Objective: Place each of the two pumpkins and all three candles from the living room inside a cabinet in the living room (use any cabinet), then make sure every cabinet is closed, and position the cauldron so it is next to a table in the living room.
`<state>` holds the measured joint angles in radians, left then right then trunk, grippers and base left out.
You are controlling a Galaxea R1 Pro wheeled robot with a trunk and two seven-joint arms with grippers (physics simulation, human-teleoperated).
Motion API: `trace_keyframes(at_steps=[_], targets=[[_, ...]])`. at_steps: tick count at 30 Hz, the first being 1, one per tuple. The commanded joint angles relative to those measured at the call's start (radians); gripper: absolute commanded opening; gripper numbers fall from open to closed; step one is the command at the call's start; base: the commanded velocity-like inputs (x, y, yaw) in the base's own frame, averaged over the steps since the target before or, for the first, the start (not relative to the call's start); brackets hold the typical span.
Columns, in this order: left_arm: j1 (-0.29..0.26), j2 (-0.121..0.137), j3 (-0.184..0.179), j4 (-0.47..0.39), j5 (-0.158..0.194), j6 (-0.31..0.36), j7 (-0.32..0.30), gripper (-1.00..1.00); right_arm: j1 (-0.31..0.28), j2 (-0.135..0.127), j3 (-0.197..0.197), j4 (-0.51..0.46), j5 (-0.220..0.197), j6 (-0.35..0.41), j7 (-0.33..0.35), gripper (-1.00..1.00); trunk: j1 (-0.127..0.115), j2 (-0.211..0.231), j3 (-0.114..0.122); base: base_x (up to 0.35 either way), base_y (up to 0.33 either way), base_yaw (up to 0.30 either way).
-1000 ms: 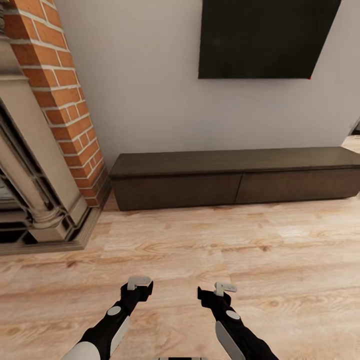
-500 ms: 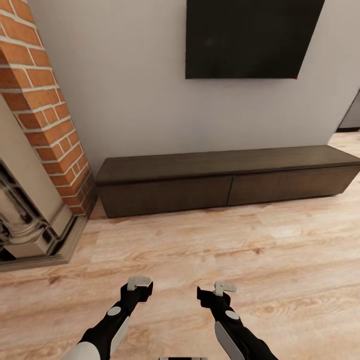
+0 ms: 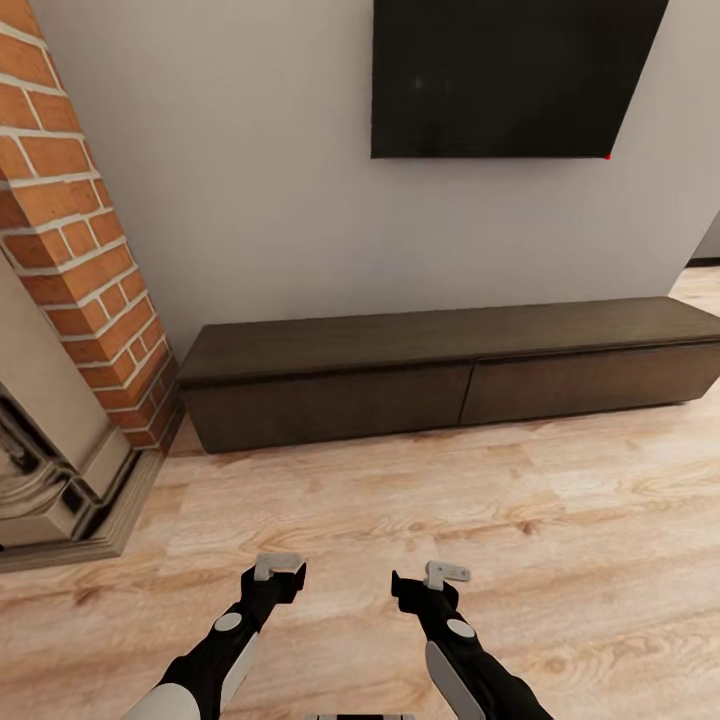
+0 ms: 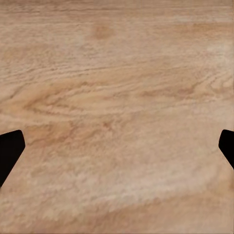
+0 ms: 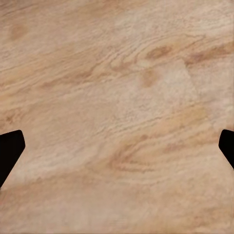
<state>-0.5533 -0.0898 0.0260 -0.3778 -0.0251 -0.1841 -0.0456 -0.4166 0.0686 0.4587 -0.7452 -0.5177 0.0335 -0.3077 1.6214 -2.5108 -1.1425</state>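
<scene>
Left hand and right hand: both are held low over the plank floor, side by side and apart from each other, pointing down at the boards. In each wrist view the two dark fingertips sit at opposite edges of the picture with bare floor between them, so both hands are spread apart and carry nothing.

Cabinet: a long, low dark-brown unit standing against the pale wall, well ahead of both hands. Its left front lies ahead of the left hand; its right front runs ahead of and beyond the right hand. Both fronts sit flush and closed.

TV: black, wall-mounted above the cabinet, ahead of the right hand.

Brick column: ahead of and outboard of the left hand, just beside the cabinet's left end, with a pale stone fireplace surround at its foot.
</scene>
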Motion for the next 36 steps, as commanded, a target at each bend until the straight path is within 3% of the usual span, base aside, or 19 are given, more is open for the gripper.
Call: trace_keyframes(at_steps=[1, 10, 14, 17, 19, 20, 22, 23, 25, 29, 32, 33, 36], targets=[[0.0, 0.0, 0.003, 0.0, -0.003, -0.003, -0.003, 1.0, -0.001, -0.001, 0.004, -0.002, -0.005, 0.003, -0.008, 1.0, 0.0, 0.0, -0.001, 0.053, 0.0, 0.0], [0.0, 0.0, 0.003, -0.003, -0.002, -0.003, -0.007, 1.0, -0.001, -0.003, 0.001, 0.007, -0.003, 0.003, -0.009, 1.0, 0.0, 0.0, -0.001, 0.013, 0.0, 0.0], [0.0, 0.0, 0.004, -0.072, -0.001, 0.001, -0.01, 1.0, -0.001, -0.006, -0.009, 0.008, -0.011, 0.003, -0.009, 1.0, 0.0, 0.0, -0.001, 0.001, 0.0, 0.0], [0.001, 0.001, 0.005, -0.163, 0.0, 0.01, -0.011, 1.0, -0.008, -0.003, -0.068, -0.001, -0.031, 0.003, 0.001, 1.0, 0.0, 0.0, -0.001, 0.0, 0.0, 0.0], [0.013, 0.002, 0.006, -0.225, 0.001, 0.025, -0.013, 1.0, -0.018, -0.001, -0.129, -0.005, -0.066, 0.004, 0.037, 1.0, 0.0, 0.0, -0.001, 0.0, 0.0, 0.0], [0.027, 0.005, 0.006, -0.266, 0.001, 0.043, -0.013, 1.0, -0.026, -0.002, -0.166, -0.003, -0.111, 0.007, 0.095, 1.0, 0.0, 0.0, -0.001, 0.0, 0.0, 0.0], [0.042, 0.008, 0.006, -0.312, 0.002, 0.066, -0.014, 1.0, -0.036, -0.005, -0.2, 0.002, -0.171, 0.009, 0.178, 1.0, 0.0, 0.0, -0.001, 0.0, 0.0, 0.0], [0.062, 0.01, 0.006, -0.364, 0.002, 0.091, -0.015, 1.0, -0.05, -0.01, -0.227, 0.015, -0.234, 0.011, 0.265, 1.0, 0.0, 0.0, -0.001, 0.0, 0.0, 0.0], [0.104, 0.012, 0.006, -0.457, 0.002, 0.135, -0.015, 1.0, -0.081, -0.031, -0.255, 0.071, -0.315, 0.015, 0.387, 1.0, 0.0, 0.0, -0.001, 0.0, 0.0, 0.0], [0.172, 0.014, 0.005, -0.599, 0.002, 0.217, -0.015, 1.0, -0.141, -0.059, -0.281, 0.174, -0.409, 0.024, 0.55, 1.0, 0.0, 0.0, -0.001, 0.0, 0.0, 0.0], [0.201, 0.014, 0.005, -0.659, 0.002, 0.271, -0.015, 1.0, -0.158, -0.07, -0.301, 0.198, -0.483, 0.076, 0.639, 1.0, 0.0, 0.0, -0.001, 0.0, 0.0, 0.0], [0.222, 0.014, 0.005, -0.69, 0.002, 0.292, -0.015, 1.0, -0.162, -0.075, -0.314, 0.204, -0.525, 0.118, 0.675, 1.0, 0.0, 0.0, -0.001, 0.0, 0.0, 0.0], [0.278, 0.015, 0.004, -0.765, 0.003, 0.312, -0.014, 1.0, -0.166, -0.087, -0.336, 0.21, -0.593, 0.179, 0.717, 1.0, 0.0, 0.0, -0.001, 0.016, 0.0, 0.0]])
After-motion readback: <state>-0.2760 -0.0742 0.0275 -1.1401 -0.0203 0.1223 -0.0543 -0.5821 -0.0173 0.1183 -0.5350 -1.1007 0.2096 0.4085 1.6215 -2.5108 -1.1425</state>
